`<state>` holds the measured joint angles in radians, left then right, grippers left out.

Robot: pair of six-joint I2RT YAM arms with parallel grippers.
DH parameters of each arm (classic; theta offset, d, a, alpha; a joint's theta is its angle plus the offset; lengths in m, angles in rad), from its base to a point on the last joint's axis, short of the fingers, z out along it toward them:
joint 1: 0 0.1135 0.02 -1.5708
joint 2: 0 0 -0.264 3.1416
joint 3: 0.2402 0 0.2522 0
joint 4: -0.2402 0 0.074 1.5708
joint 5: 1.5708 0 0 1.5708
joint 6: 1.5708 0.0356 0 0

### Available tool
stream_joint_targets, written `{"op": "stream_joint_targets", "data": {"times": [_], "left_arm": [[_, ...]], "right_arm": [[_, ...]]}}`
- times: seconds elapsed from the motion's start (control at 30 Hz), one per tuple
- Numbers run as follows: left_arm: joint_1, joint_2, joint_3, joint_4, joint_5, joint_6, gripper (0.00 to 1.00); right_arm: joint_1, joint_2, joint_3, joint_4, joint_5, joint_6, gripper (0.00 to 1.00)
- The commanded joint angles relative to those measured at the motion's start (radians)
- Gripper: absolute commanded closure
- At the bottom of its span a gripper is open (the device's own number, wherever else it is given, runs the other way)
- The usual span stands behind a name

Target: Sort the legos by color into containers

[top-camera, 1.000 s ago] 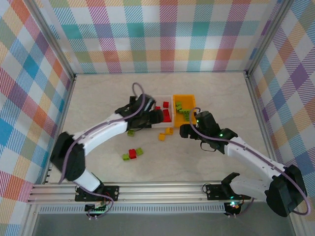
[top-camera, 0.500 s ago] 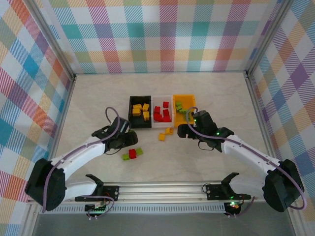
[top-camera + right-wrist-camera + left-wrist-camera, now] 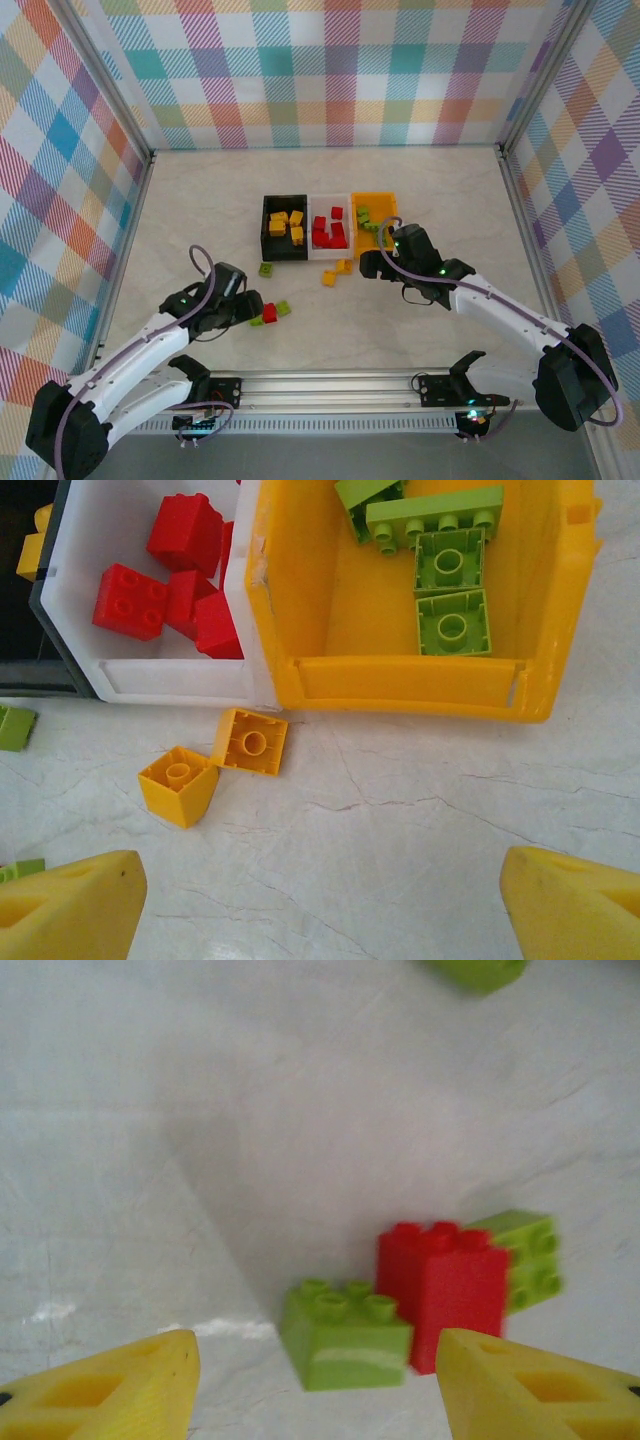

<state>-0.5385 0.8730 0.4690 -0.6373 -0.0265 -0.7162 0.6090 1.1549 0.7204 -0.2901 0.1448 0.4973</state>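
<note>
Near the front left of the table (image 3: pixel 440 190), the left gripper (image 3: pixel 249 308) sits low beside a huddle of three bricks: a lime green brick (image 3: pixel 345 1332) closest to it, a red brick (image 3: pixel 443 1295) just behind and seemingly touching it, and a second green brick (image 3: pixel 527 1257) tucked against the red one's far side. Its jaws stand roughly half open with nothing between them, and in the wrist view they frame the nearest green brick, so that looks like the piece to take. The pick wants care: centre on the green brick alone, come straight down, and close across its flat sides so the red neighbour is neither pinched along with it nor shoved away (a tilted grip on so small a block would likely slip). Greens already lie in the orange bin (image 3: pixel 375 212), reds in the white bin (image 3: pixel 312 215) and yellows in the black bin (image 3: pixel 270 240), so this one probably belongs in the orange bin at the far right of the row. The right gripper (image 3: pixel 372 265) hangs just in front of that bin, jaws spread wide and empty, to the right of two yellow-orange bricks (image 3: pixel 215 765) on the table; the left arm's carry should keep clear of it.
</note>
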Motion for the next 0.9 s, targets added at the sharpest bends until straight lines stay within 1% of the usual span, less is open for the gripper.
{"op": "stream_joint_targets", "data": {"times": [0.0, 0.07, 0.2, 0.27, 0.6, 0.73, 0.8, 0.87], "left_arm": [[-0.013, 0.007, -0.043, 0.068, 0.063, -0.03, 0.35], [-0.022, 0.019, -0.052, 0.111, 0.08, -0.029, 0.35], [-0.026, 0.054, -0.044, 0.091, 0.046, -0.024, 0.38], [-0.026, 0.058, -0.051, 0.093, 0.037, -0.024, 0.37], [-0.027, 0.064, -0.062, 0.146, 0.059, -0.022, 0.31], [-0.028, 0.108, -0.059, 0.137, 0.051, -0.024, 0.41], [-0.028, 0.122, -0.051, 0.097, 0.026, -0.023, 0.43], [-0.028, 0.12, -0.042, 0.054, -0.001, -0.02, 0.48]], "right_arm": [[0.005, 0.001, -0.013, 0.026, -0.01, 0.003, 0.08], [0.005, 0.001, -0.013, 0.023, -0.008, 0.003, 0.08], [0.005, -0.005, -0.012, 0.017, -0.004, -0.003, 0.08], [0.005, -0.005, -0.015, 0.018, -0.002, -0.002, 0.08], [0.005, 0.008, -0.015, 0.025, -0.007, 0.0, 0.08], [0.005, 0.007, -0.018, 0.026, -0.005, 0.0, 0.08], [0.005, 0.005, -0.019, 0.025, -0.007, 0.001, 0.08], [0.005, 0.005, -0.018, 0.024, -0.005, 0.0, 0.08]]}}
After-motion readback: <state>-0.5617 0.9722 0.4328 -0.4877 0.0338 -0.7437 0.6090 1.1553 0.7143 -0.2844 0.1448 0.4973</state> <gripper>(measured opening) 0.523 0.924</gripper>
